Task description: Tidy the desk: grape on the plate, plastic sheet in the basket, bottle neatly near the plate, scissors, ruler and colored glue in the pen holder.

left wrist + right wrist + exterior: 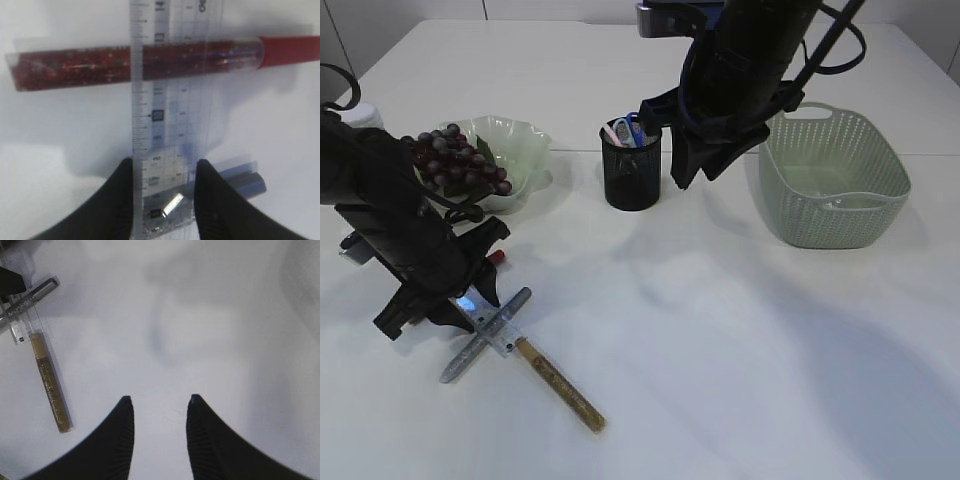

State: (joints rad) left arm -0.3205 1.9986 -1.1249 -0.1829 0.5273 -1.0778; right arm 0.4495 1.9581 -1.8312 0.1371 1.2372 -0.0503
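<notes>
My left gripper point(165, 165) point(470, 305) is low over the table, shut on the edges of the clear ruler point(170, 100) point(498, 343). The ruler lies across a red glitter glue tube point(100, 62) and over a silver one point(247, 182) point(485, 335). A gold glue tube point(560, 383) point(52, 390) lies beside them. Grapes point(455, 160) rest on the green plate point(525, 150). Scissors handles point(628, 130) stick out of the black pen holder point(632, 175). My right gripper point(159, 402) point(688, 178) hangs open and empty beside the holder. The bottle is hidden.
A pale green basket point(835, 175) stands at the right, with what may be a clear sheet inside. A white rounded bit point(362, 115) shows behind my left arm. Bare white table spreads across the middle and front right.
</notes>
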